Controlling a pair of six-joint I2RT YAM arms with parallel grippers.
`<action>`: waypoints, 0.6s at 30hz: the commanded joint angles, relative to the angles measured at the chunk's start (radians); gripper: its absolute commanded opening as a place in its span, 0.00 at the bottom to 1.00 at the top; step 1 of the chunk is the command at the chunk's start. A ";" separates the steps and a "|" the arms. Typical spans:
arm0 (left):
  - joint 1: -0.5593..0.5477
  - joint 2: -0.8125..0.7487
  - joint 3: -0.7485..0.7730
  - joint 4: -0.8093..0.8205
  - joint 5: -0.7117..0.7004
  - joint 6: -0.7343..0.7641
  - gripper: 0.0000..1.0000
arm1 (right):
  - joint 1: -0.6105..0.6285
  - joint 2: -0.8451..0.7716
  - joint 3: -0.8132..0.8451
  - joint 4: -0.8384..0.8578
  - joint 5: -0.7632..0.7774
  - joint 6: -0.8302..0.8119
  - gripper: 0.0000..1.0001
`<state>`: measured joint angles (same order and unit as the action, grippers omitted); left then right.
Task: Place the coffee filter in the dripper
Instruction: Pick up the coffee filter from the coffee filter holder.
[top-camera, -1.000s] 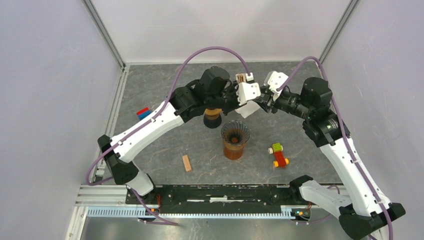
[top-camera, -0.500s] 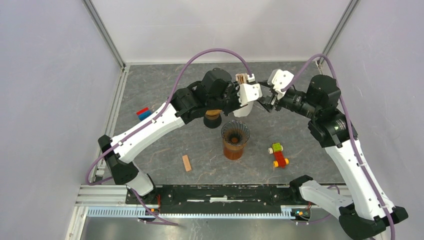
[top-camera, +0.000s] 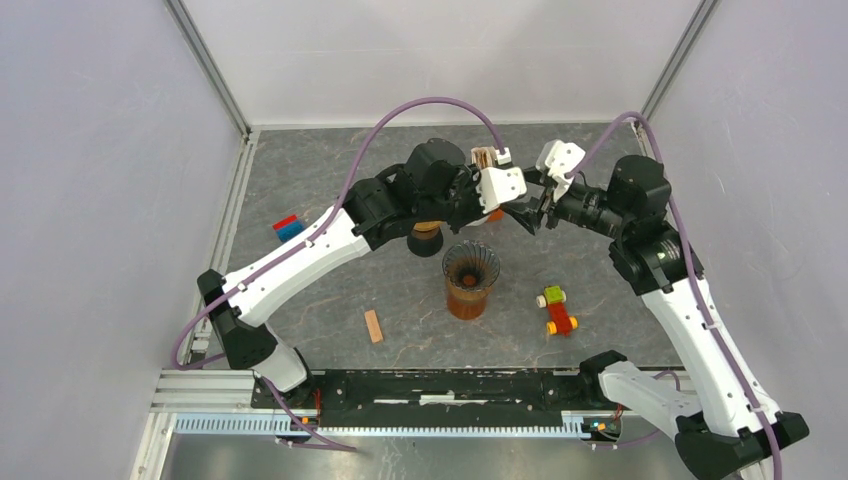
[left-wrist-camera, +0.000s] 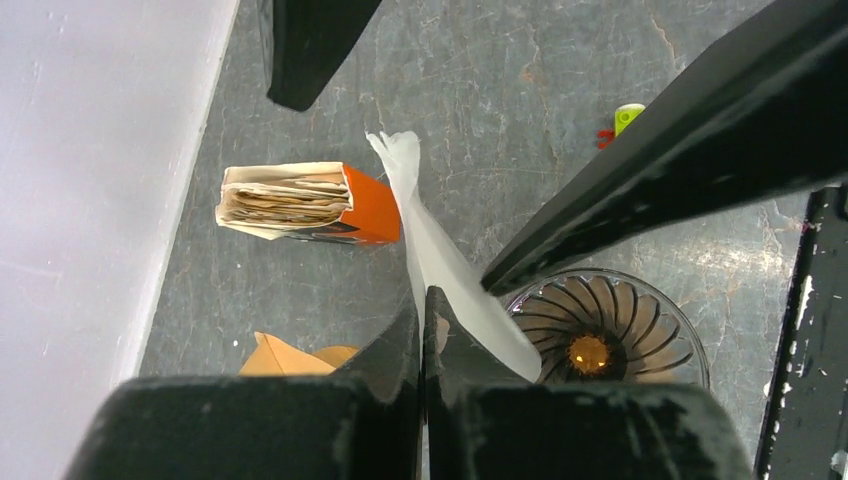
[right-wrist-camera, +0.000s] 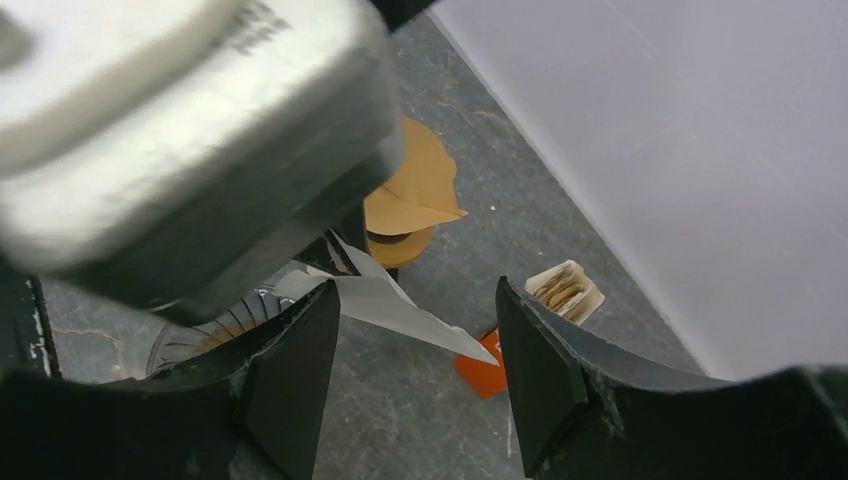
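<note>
My left gripper (left-wrist-camera: 422, 300) is shut on a white coffee filter (left-wrist-camera: 440, 260), which sticks up flat and creased from between its fingers. Just below it stands the ribbed glass dripper (left-wrist-camera: 600, 340), on its amber server in the middle of the table (top-camera: 470, 268). My right gripper (right-wrist-camera: 418, 290) is open. Its two fingers stand on either side of the coffee filter's (right-wrist-camera: 400, 305) free end, and neither presses on it. In the top view both grippers meet above and behind the dripper, the left gripper (top-camera: 497, 205) hiding the filter there.
An orange box of paper filters (left-wrist-camera: 300, 205) lies behind the dripper. A brown filter sits on a dark stand (top-camera: 425, 238) to the left. A toy car (top-camera: 555, 310), a wooden block (top-camera: 373, 325) and a blue-red block (top-camera: 288, 227) lie on the table.
The right gripper's jaws have spread wider around the filter's free end, and its arm shifted slightly. The left gripper has stayed shut on the filter.
</note>
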<state>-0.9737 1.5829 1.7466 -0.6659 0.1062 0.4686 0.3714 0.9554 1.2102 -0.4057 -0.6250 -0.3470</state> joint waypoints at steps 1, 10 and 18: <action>-0.013 -0.024 -0.007 0.068 -0.024 -0.072 0.02 | -0.023 0.013 -0.022 0.120 -0.059 0.144 0.66; -0.012 -0.015 -0.017 0.114 -0.139 -0.146 0.02 | -0.074 0.012 -0.023 0.171 -0.108 0.257 0.71; -0.013 -0.002 -0.004 0.133 -0.191 -0.226 0.02 | -0.096 0.022 -0.051 0.233 -0.127 0.345 0.72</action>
<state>-0.9833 1.5829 1.7275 -0.5877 -0.0372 0.3309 0.2852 0.9764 1.1770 -0.2554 -0.7246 -0.0799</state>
